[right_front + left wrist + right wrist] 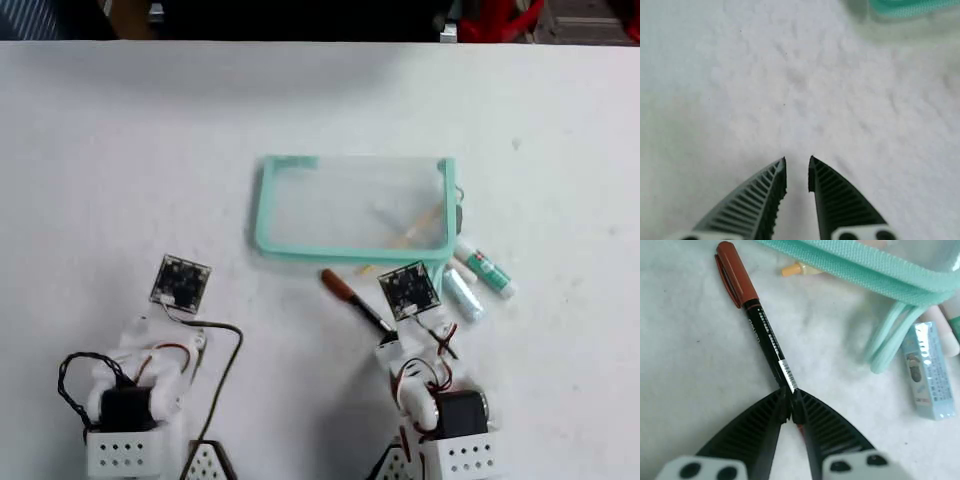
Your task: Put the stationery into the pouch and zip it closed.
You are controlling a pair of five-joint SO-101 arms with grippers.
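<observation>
Plain white counter [120, 130], a bit fuzzy-looking up close, with a dark strip of room past its far edge. The clear, teal-trimmed pouch [262, 200] lies flat mid-counter. The right fingers [830, 430] are clenched on the tail of a brown-capped pen [760, 325] just in front of the pouch. The left fingers [840, 205] hang slightly apart, empty, over bare counter. A glue stick [487, 268] and a pale blue box [462, 294] lie by the pouch's right corner.

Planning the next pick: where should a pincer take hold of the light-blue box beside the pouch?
Across its short width at mid-length, coming straight down. The light-blue box lies flat with long parallel sides, and the pouch's loop on one side and the green-labelled tube on the other would likely block a sideways approach.
</observation>
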